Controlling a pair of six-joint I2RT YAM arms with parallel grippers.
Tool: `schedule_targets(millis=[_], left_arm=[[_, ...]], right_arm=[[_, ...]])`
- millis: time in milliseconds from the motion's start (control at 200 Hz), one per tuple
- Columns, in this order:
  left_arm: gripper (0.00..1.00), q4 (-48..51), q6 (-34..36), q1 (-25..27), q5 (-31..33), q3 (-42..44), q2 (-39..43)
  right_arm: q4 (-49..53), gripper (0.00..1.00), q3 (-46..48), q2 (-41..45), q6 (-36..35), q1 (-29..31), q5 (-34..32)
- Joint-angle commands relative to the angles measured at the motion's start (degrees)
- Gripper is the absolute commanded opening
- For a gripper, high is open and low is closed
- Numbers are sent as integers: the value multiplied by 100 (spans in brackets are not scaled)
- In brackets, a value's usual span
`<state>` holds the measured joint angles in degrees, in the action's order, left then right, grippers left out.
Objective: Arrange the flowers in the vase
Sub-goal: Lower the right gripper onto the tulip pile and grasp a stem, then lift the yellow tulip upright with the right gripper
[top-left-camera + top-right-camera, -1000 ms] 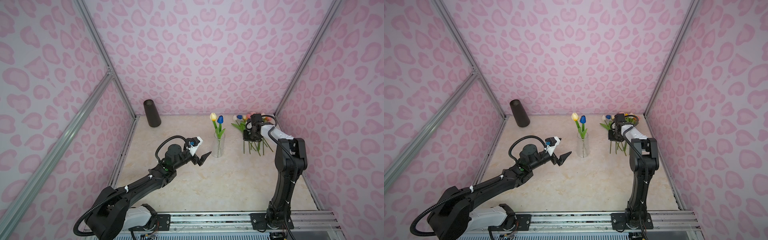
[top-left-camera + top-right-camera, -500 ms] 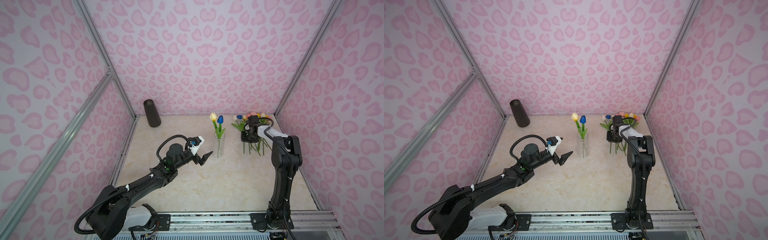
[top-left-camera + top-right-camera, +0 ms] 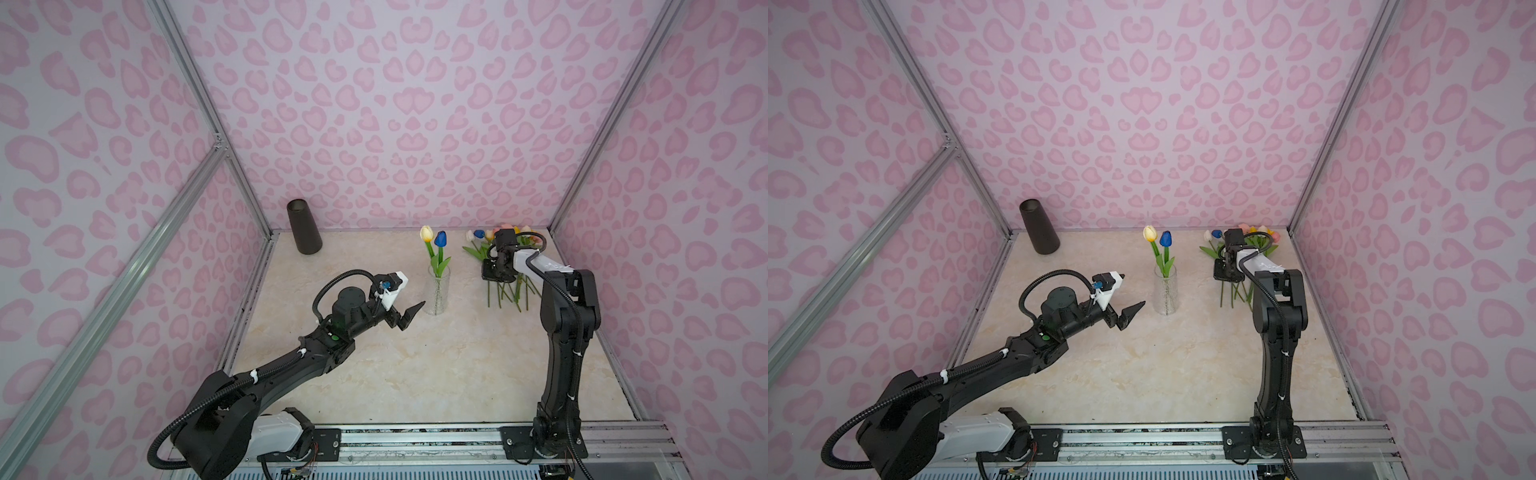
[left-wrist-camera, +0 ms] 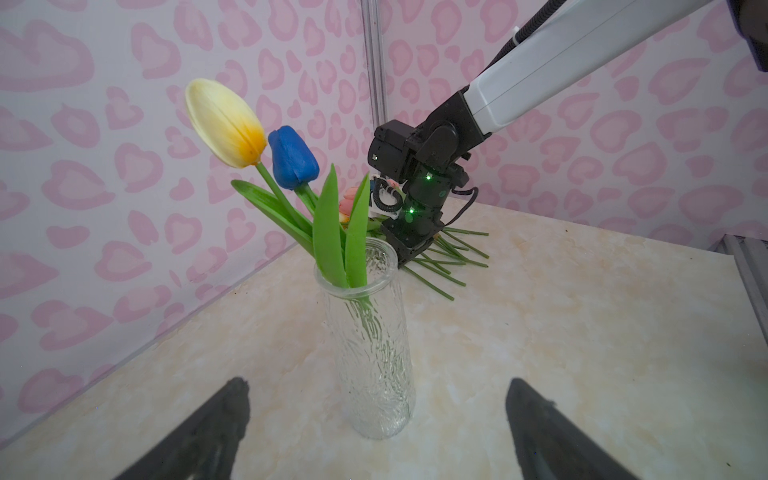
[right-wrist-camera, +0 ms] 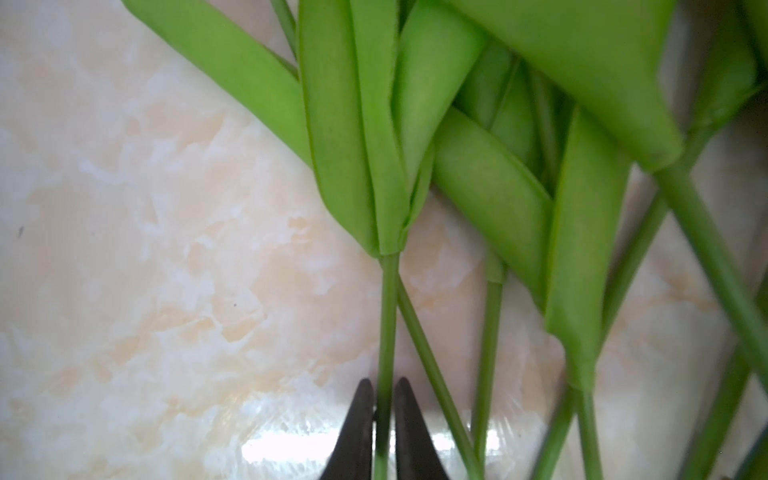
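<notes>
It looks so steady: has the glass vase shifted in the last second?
No. The vase stands where it did, just as far from the black cone.

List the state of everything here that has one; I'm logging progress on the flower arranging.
glass vase, upright, holding two tulips.
cream tulip, standing in the vase.
blue tulip, standing in the vase.
loose flowers, lying in a heap on the table.
right gripper, shut on one stem in the heap.
left gripper, open, empty, beside the vase.
dark cylinder, upright, open end up.
</notes>
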<state>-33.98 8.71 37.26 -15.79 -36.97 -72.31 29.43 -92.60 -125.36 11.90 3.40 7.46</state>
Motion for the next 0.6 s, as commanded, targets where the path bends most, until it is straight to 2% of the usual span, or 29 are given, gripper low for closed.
schedule_targets(millis=[0,330,595], left_arm=[[97,-92,66,10,145,2,68],[98,-228,19,34,396,111,207],[98,-280,35,45,562,197,330]], right_arm=[[32,9,155,69,66,10,-98],[-93,0,402,729,173,-9,79],[-121,0,597,1404,189,-32,161]])
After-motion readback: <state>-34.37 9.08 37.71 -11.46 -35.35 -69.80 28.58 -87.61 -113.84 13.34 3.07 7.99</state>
